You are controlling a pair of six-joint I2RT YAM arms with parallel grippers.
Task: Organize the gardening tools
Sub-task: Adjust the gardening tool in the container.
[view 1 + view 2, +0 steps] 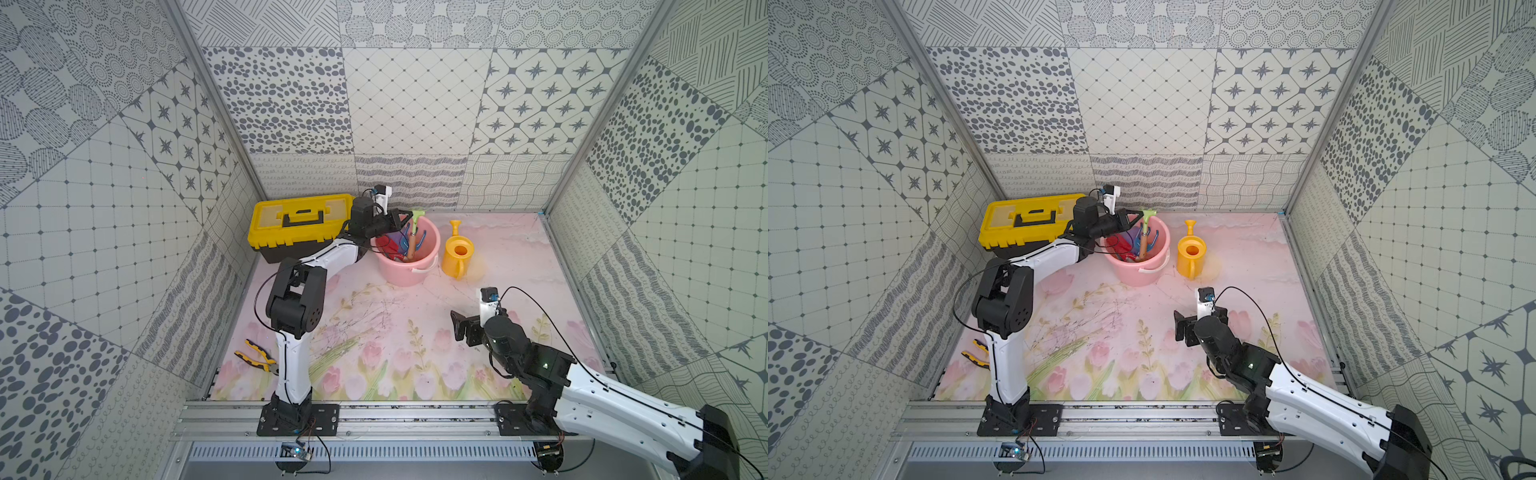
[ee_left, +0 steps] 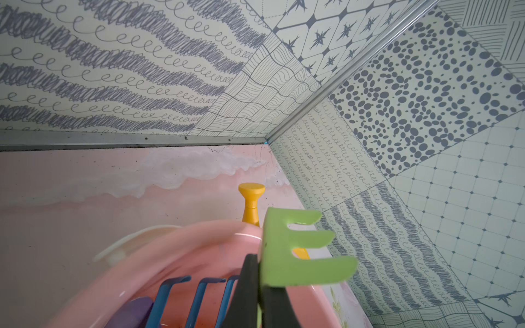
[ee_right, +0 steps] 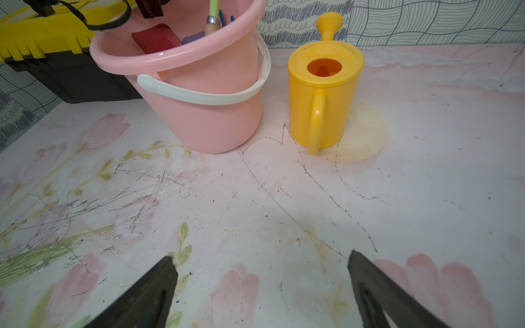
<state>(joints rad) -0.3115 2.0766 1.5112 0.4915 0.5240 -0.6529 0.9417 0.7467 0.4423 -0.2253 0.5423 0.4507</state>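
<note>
**A:** Where is the green rake in the top views?

**B:** In both top views the green rake (image 1: 417, 215) (image 1: 1148, 212) stands in the pink bucket (image 1: 405, 274) at the far middle of the table (image 1: 374, 332). Its head is up by the far rim. The left gripper (image 1: 401, 221) is clamped on it just below the head. A blue fork (image 1: 422, 240) leans inside the bucket too.

**A:** What is around the bucket?

**B:** The toolbox (image 1: 299, 226) sits just left of the bucket and the yellow watering can (image 1: 457, 251) just right of it. The pliers (image 1: 255, 355) lie near left. The right gripper (image 1: 458, 327) hovers near right, well apart from all of these.

**A:** And the left wrist view?

**B:** Black fingers (image 2: 248, 295) pinch the rake's neck under its green tines. The blue fork's prongs and a purple scoop (image 2: 133, 312) sit in the bucket beneath.

**A:** The right wrist view?

**B:** The right gripper's jaws stand wide apart over bare table with nothing between them. Beyond them, a red spade (image 3: 156, 38) and the rake's wooden handle show inside the bucket.
</note>
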